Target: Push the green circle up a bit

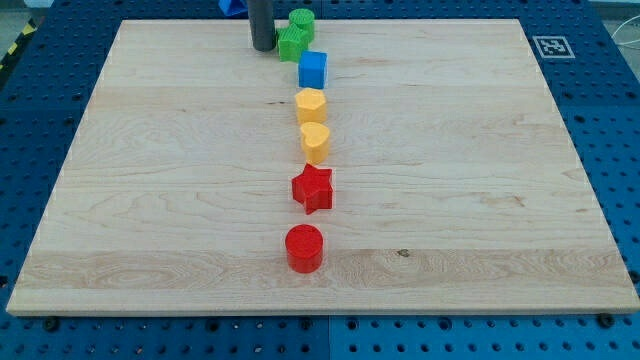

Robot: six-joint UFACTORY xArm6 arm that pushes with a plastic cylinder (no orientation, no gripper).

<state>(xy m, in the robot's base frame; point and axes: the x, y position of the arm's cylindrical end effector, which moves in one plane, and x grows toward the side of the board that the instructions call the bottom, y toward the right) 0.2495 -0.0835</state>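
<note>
The green circle (pixel 302 22) sits at the view's top edge of the wooden board (pixel 150 200). A green star (pixel 292 43) lies just below it and to its left, touching it. My tip (pixel 263 47) is the lower end of a dark rod standing right beside the green star on its left, slightly lower-left of the green circle. Below run a blue cube (pixel 313 70), a yellow hexagon (pixel 311 104), a yellow heart (pixel 315 142), a red star (pixel 313 188) and a red circle (pixel 304 248) in a column down the board's middle.
A blue block (pixel 232 7) peeks from behind the rod at the board's top edge, its shape hidden. A fiducial marker (pixel 551 46) lies off the board's top right corner. Blue perforated table surrounds the board.
</note>
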